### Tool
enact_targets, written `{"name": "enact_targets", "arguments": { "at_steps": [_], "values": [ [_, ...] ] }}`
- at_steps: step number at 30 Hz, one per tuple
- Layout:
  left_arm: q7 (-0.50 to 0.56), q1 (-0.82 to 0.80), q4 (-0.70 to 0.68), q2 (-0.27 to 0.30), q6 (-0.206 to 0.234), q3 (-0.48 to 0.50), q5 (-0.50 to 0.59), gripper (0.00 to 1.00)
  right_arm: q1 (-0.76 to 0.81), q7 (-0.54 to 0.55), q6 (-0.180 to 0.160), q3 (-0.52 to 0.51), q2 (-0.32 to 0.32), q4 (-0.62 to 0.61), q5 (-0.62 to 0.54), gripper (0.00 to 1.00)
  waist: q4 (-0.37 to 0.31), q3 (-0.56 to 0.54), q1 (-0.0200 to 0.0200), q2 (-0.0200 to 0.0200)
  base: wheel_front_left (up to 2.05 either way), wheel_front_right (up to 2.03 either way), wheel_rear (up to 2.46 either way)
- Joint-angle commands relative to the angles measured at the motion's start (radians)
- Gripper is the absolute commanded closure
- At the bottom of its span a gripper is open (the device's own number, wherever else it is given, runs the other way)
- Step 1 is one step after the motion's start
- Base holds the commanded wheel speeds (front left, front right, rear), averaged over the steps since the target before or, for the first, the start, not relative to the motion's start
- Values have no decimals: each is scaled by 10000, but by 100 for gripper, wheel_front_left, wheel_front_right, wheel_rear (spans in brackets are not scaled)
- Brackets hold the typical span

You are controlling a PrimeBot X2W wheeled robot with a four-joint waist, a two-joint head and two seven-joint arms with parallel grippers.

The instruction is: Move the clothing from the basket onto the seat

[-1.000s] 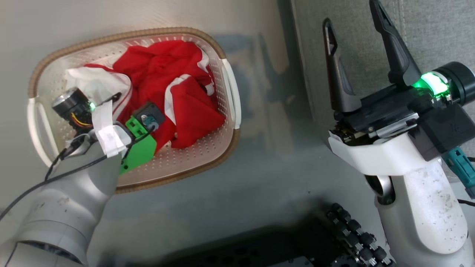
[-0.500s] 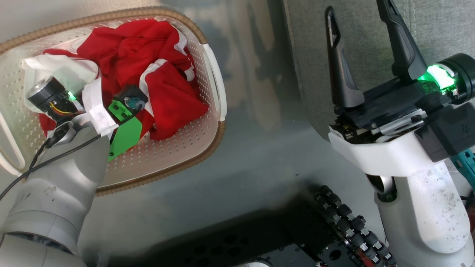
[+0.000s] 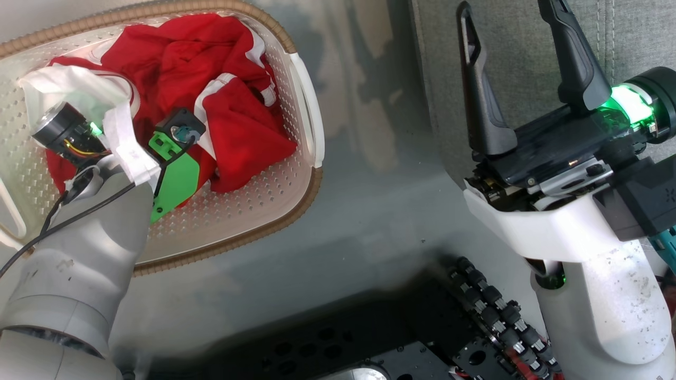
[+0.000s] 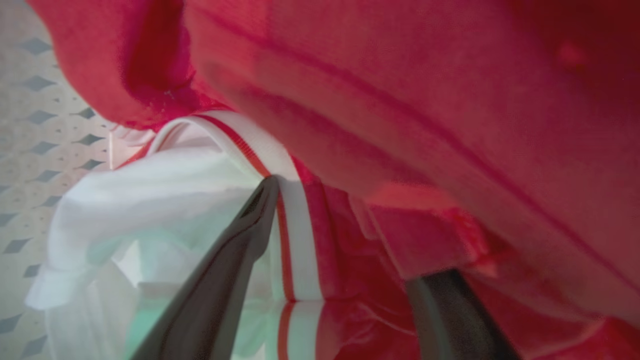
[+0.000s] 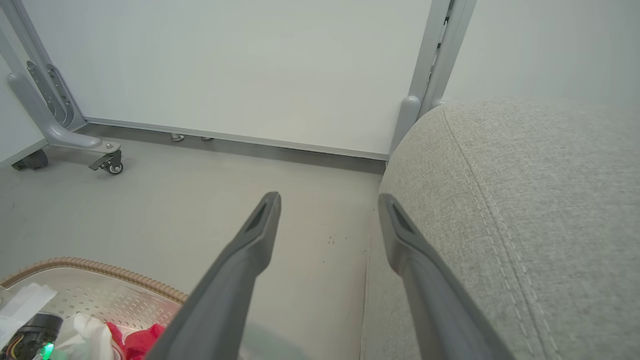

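Right, my left gripper (image 4: 350, 230) is down in the basket (image 3: 253, 206) with its jaws spread wide. One finger lies along the white striped trim and the other is sunk in red folds, with nothing pinched yet. The clothing (image 3: 211, 63) is heaped in the basket, which stands on the floor (image 3: 380, 221) beside the seat (image 5: 525, 200). My right gripper (image 3: 504, 16) hangs spread and empty by the seat's edge. I judge this the pickup step: next I close on a thick fold, then lift clear of the basket.
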Motion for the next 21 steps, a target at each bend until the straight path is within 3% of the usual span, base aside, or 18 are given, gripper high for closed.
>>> {"name": "enact_targets", "arguments": {
  "at_steps": [1,2,3,12,21],
  "values": [
    [-4,-130,31,31,-60,-43,-96,47,-152,-32,-3,8,-19,-49,-29,0,2,29,0,0,0,0,0],
    [-132,-143,16,20,34,-63,-106,97,-148,-32,-3,15,-26,-23,-15,0,5,49,0,0,0,0,0],
    [-194,-147,12,16,82,-70,-123,100,-160,-32,-3,25,-38,0,-17,0,6,59,0,0,0,0,0],
    [-1068,218,-22,-331,471,185,-653,100,45,-32,-3,-67,-194,211,-100,0,253,-383,0,0,0,0,0],
    [-2647,1139,-69,-844,808,800,-1655,100,483,-32,-3,-157,-289,426,48,0,667,-2007,0,0,0,0,0]
  ]
}}
